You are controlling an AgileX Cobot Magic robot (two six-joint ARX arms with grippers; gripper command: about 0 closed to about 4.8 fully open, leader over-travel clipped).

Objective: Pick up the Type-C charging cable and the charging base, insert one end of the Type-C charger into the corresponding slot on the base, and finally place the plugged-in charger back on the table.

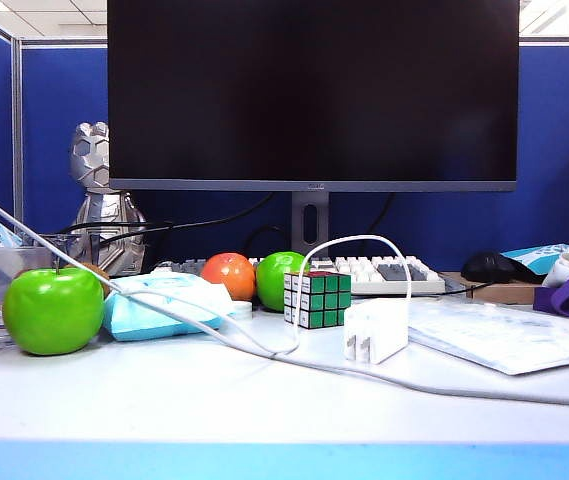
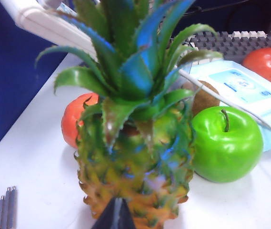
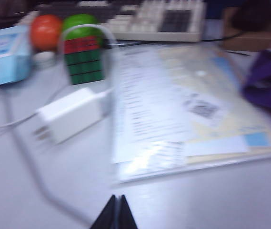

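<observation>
With both jaws pressed together, the left gripper (image 2: 115, 214) is facing the pineapple (image 2: 135, 157) and the right gripper (image 3: 116, 212) is drawing away from the charging base (image 3: 71, 114) (just beside the Rubik's cube (image 3: 84, 61), the Type-C charging cable (image 1: 356, 243) arching above).

My left gripper (image 2: 115, 213) shows only in its own wrist camera, where the dark fingertips (image 2: 110, 215) meet in a closed point at six o'clock of the frame, holding nothing. My right gripper (image 3: 115, 212) appears the same way in its wrist camera: two dark fingertips (image 3: 108, 214) pressed together at six o'clock, nothing between them, hanging above the table (image 3: 211, 200). That picture is blurred. Neither of my arms reaches into the exterior camera's picture; no wrist or link shows anywhere.
</observation>
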